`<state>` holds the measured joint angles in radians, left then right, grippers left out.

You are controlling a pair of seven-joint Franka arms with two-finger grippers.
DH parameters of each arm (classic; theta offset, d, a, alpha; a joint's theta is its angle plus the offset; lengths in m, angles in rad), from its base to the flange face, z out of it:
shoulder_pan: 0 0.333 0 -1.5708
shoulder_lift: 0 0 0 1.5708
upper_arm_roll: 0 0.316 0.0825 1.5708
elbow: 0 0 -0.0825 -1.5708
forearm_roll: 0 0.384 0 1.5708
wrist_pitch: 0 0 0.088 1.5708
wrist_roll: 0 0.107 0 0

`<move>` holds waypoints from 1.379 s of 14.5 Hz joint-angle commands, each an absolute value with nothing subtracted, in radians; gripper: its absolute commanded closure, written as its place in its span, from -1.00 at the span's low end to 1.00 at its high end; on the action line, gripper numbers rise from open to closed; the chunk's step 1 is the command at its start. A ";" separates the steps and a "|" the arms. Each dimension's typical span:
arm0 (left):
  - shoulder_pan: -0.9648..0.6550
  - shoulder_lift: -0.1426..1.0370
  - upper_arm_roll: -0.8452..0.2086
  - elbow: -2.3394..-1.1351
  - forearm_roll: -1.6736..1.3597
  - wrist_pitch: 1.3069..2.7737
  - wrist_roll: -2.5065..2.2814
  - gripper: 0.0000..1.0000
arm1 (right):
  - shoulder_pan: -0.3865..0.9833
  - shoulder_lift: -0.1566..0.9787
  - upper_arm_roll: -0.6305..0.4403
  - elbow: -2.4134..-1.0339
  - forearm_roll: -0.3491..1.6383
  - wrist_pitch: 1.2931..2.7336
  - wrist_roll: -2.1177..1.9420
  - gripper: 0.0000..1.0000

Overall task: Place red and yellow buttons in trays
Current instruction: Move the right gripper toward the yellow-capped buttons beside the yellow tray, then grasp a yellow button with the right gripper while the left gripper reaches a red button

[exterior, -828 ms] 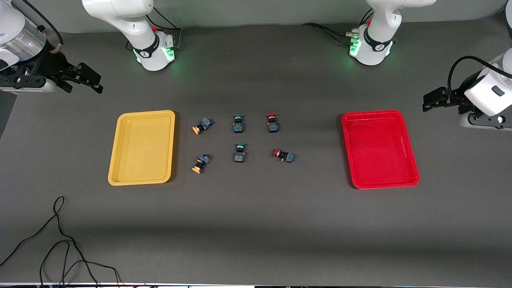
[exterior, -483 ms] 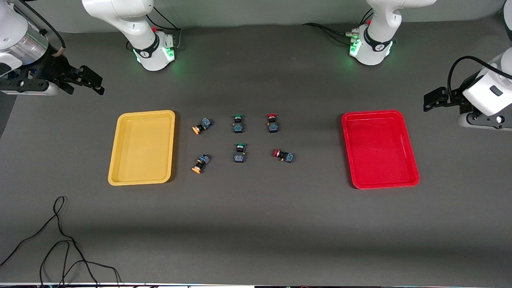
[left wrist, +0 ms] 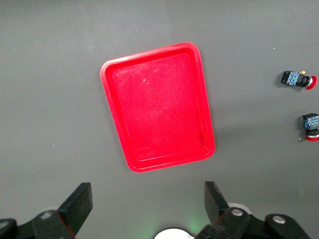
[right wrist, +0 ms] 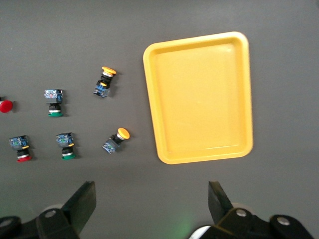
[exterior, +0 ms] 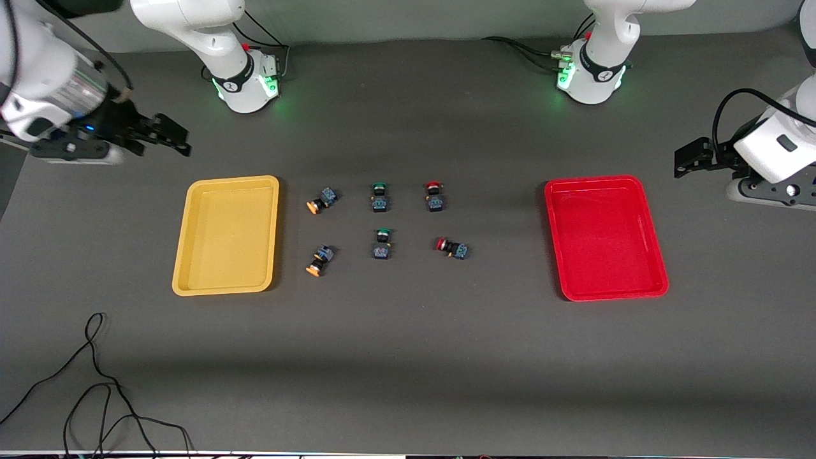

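The yellow tray (exterior: 226, 236) lies toward the right arm's end of the table and the red tray (exterior: 605, 239) toward the left arm's end. Between them lie two yellow-capped buttons (exterior: 320, 199) (exterior: 319, 260) and two red-capped buttons (exterior: 435, 196) (exterior: 452, 248). My right gripper (exterior: 175, 139) is open and empty, over bare table by the yellow tray's corner. My left gripper (exterior: 683, 159) is open and empty, over bare table at the left arm's end. The right wrist view shows its gripper (right wrist: 152, 191), the yellow tray (right wrist: 199, 97) and the yellow buttons (right wrist: 104, 82) (right wrist: 115, 140). The left wrist view shows its gripper (left wrist: 148, 191), the red tray (left wrist: 159, 107) and the red buttons (left wrist: 298, 79) (left wrist: 311, 125).
Two green-capped buttons (exterior: 379, 196) (exterior: 382, 243) lie in the middle column between the yellow and red ones. A black cable (exterior: 95, 382) coils on the table near the front camera at the right arm's end. The arm bases (exterior: 245, 83) (exterior: 590, 80) stand along the table's back edge.
My right gripper has moved toward the middle of the table, closer to the yellow tray. My left gripper has barely shifted. The buttons and trays have not moved.
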<state>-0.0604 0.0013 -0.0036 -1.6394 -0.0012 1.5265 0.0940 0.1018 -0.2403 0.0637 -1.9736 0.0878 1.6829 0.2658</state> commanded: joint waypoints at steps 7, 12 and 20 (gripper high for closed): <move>-0.087 -0.124 -0.092 -1.868 0.006 1.675 -0.027 -1.00 | 0.360 -0.106 0.066 -2.281 0.100 2.169 0.685 -1.00; -0.139 -0.084 -0.282 -1.894 -0.034 1.715 -0.300 -1.00 | 0.433 0.070 0.066 -2.381 0.100 2.477 0.843 -1.00; -0.448 0.067 -0.296 -1.893 -0.067 1.933 -0.649 -1.00 | 0.434 0.245 0.089 -2.418 0.101 2.589 0.920 -1.00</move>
<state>-0.3953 0.0365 -0.3135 -1.8940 -0.0618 1.8941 -0.6001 0.4258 0.2427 0.0758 -2.4213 0.0902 2.5890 0.8782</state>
